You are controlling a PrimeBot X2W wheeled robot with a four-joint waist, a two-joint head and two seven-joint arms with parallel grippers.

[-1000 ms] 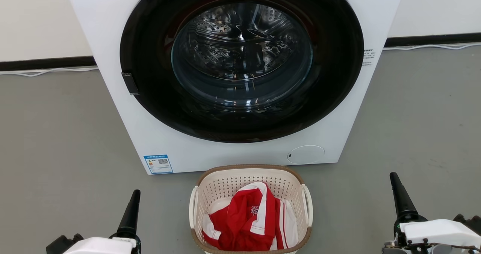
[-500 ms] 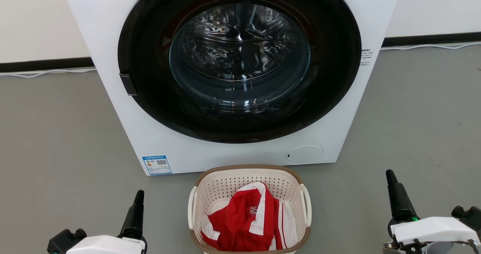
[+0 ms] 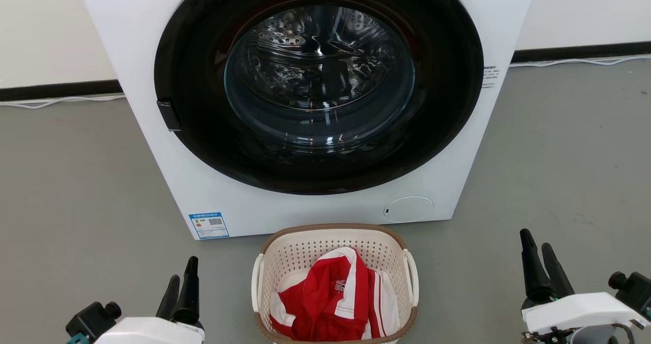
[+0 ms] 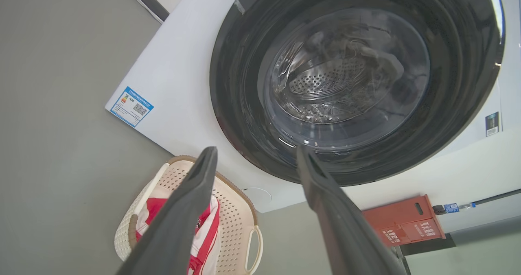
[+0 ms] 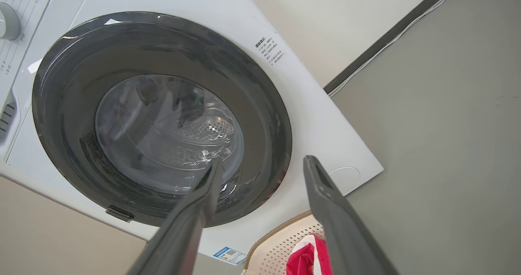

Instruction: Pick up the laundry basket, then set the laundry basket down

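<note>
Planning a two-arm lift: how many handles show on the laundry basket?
2: the left handle and the right handle, one on each side of the laundry basket.

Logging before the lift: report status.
Left end effector open, empty. Right end effector open, empty. Basket on floor before washer, untouched, garment inside. Nothing blocking handles.

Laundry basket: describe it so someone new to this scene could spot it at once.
Find the big white front-loading washer on the grey floor. Directly before its door sits the laundry basket, cream perforated plastic with a brown rim and white side handles. It alone holds a red-and-white garment.
</note>
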